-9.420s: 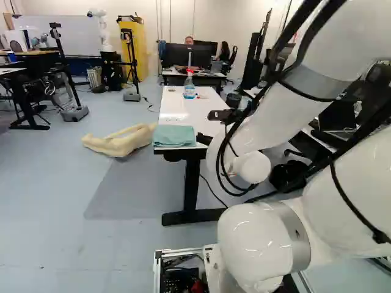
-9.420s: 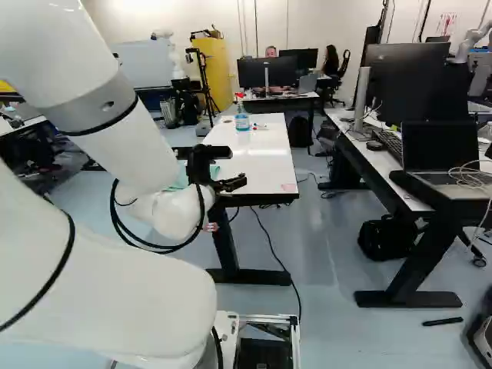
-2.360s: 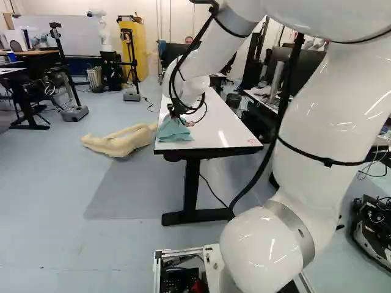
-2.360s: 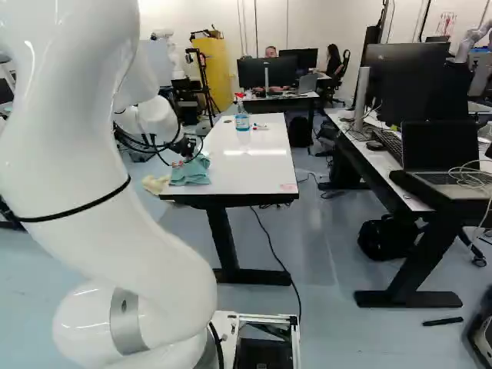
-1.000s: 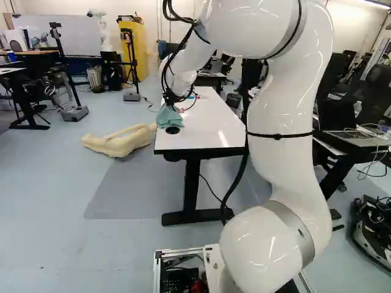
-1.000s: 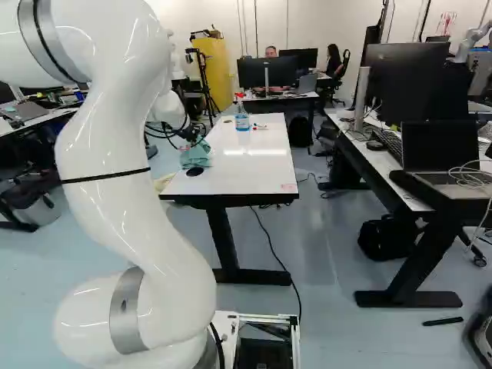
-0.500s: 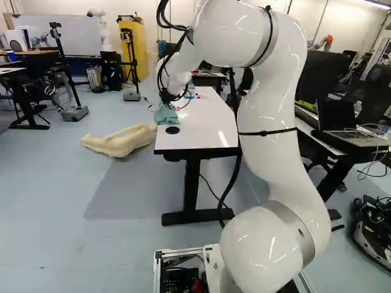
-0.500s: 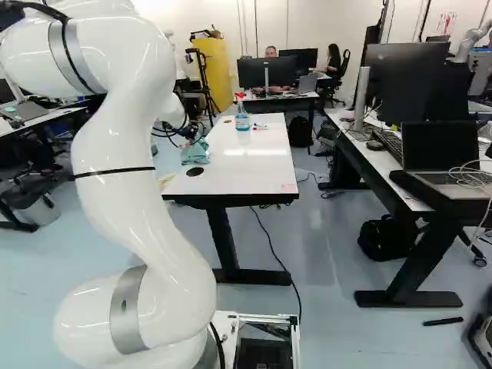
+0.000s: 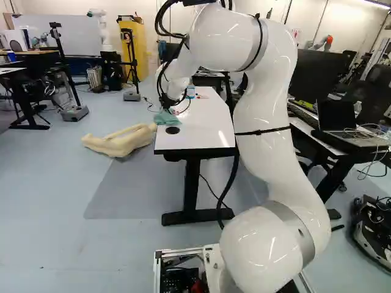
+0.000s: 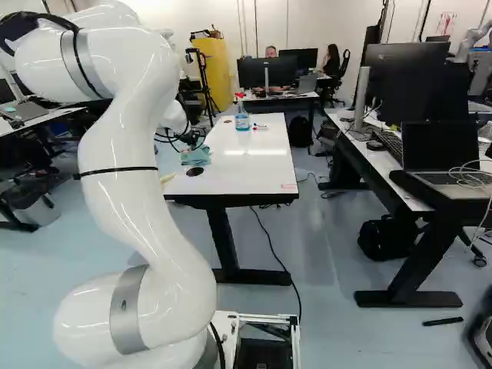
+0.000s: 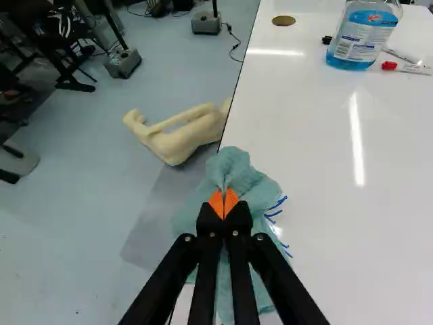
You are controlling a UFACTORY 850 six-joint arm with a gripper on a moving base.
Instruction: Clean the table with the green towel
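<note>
Wrist view crops the bottle [image 11: 364, 34] (its head).

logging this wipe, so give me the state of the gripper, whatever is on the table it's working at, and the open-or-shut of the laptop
gripper, shut on the towel
green towel, bunched up
blue pen strokes, visible beside the towel
spray bottle, upright, part full
red-capped marker, lying flat
black laptop, open, screen dark
</note>
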